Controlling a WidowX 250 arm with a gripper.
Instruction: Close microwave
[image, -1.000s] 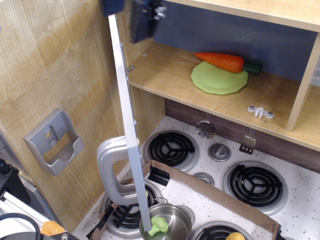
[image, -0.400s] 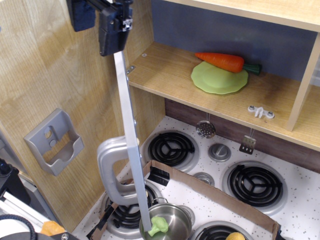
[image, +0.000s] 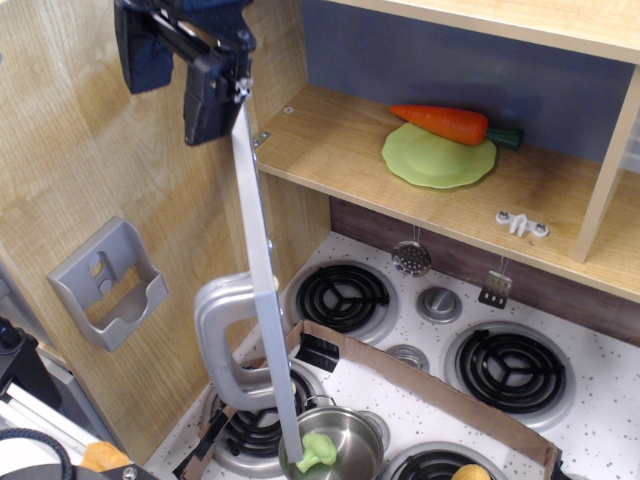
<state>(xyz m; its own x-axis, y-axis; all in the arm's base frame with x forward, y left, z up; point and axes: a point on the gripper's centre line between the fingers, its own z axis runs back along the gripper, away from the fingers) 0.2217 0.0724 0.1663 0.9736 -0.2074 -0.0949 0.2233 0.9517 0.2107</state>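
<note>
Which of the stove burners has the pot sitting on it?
The front-left burner, below the microwave door's silver handle: the steel pot with the green piece rests at its edge. The two back burners are bare.

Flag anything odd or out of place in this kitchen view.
The microwave door stands wide open, seen edge-on, with the claw at its top corner. Inside the microwave, a carrot lies across a green plate. A cardboard strip sits across the stovetop, which looks makeshift.

One close view shows the claw against the wooden cabinet side.
</note>
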